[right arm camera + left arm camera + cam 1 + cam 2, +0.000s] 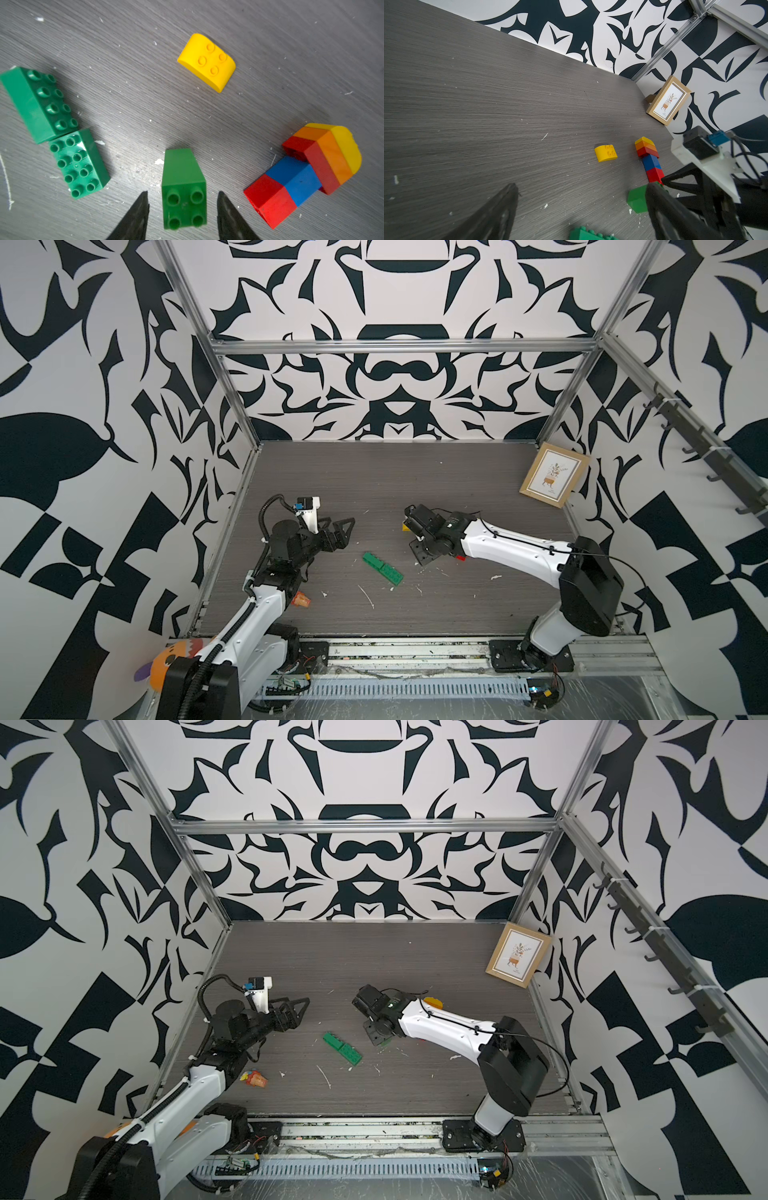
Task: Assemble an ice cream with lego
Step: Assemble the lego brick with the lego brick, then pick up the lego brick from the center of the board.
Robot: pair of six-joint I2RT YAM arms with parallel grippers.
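Note:
Two long green lego bricks [382,568] [39,104] lie end to end mid-table, seen in both top views [342,1048]. In the right wrist view a small sloped green brick [184,187] stands upright between the fingertips of my right gripper [182,192], which is open with a gap on each side. A yellow dome brick [206,62] [605,153] lies beyond it. A joined red, blue, red, orange and yellow stack [301,176] [649,158] lies on its side nearby. My left gripper [350,529] [581,185] hovers open and empty, left of the green bricks.
A wooden picture frame [555,475] leans against the right wall at the back. A crumpled orange-red wrapper [302,600] lies by the left arm. An orange plush toy [174,659] sits at the front left corner. White scraps litter the grey table [415,489].

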